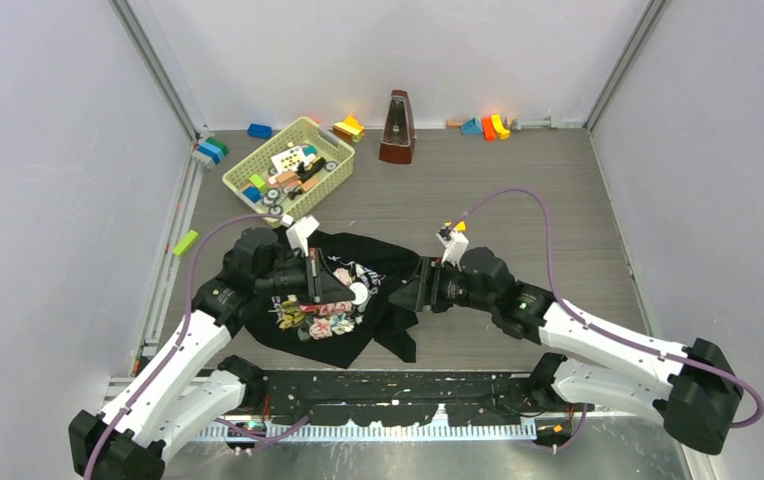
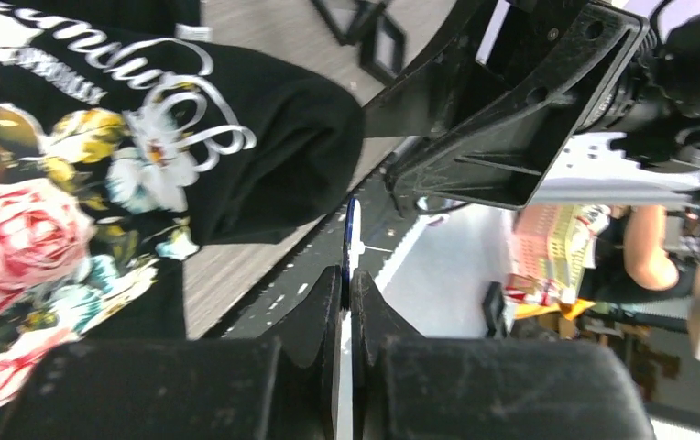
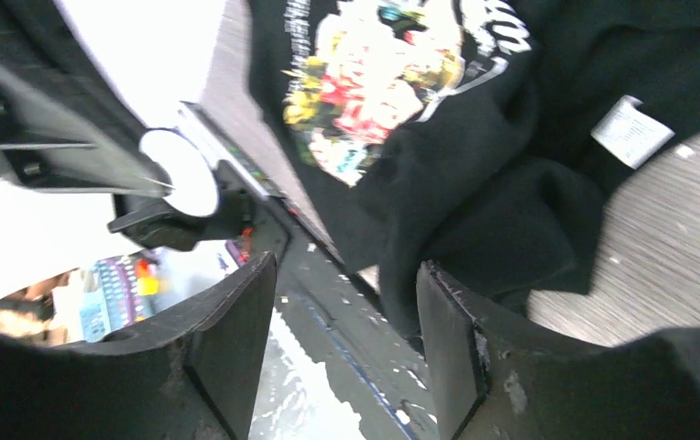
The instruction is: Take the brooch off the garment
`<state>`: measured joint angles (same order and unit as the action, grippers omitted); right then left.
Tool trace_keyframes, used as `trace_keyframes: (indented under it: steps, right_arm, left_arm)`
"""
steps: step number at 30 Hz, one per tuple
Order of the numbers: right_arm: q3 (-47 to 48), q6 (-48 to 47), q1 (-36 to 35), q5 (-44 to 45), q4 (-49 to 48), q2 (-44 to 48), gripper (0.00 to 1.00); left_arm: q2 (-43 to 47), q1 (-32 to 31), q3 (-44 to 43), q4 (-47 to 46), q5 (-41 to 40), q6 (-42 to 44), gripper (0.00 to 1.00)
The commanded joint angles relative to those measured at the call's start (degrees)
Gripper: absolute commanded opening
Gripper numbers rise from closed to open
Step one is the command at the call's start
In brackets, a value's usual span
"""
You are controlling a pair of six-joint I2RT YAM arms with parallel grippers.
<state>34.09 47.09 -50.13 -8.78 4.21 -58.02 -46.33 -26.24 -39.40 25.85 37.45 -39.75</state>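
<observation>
Pale walls [image 1: 388,50] close three sides. The table [image 1: 388,190] is grey wood-grain. Metal posts [image 1: 158,72] line the back corners.

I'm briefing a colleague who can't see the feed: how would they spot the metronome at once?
Look along the back wall at the far end of the table. Between the pale green basket on the left and bright toy blocks on the right stands the metronome. It alone is tall, dark brown and pyramid-shaped; its neighbours are low and brightly coloured.

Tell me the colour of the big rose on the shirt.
Pink rose, clearest in the left wrist view.
</observation>
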Motion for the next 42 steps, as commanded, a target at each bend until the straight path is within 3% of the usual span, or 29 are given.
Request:
trace_keyframes:
  steps: [1,8,23,31,42]
  right_arm:
    - [-3.0,0.5,-0.1,-7.7,-17.2,6.0,0.61]
    - [-3.8,2.5,-0.1,-12.1,-25.6,6.5,0.63]
    - [-0.7,4.3,-0.2,-17.7,-34.2,-1.3,0.56]
    - [0.8,3.7,-0.2,-16.5,-31.6,-2.0,0.42]
    - [2.3,3.3,-0.2,-15.8,-28.0,-3.5,0.33]
  left_arm:
    - [2.3,-0.1,1.9,-13.0,9.7,-5.9,0.0]
    - [1.7,-0.1,5.7,-28.6,16.8,-14.7,0.0]
    - [1.2,-0.1,6.6,-29.4,17.2,-15.2,0.0]
    - [1.1,-0.1,6.7,-29.9,17.4,-15.5,0.0]
    - [1.5,-0.2,6.7,-30.1,18.0,-15.3,0.0]
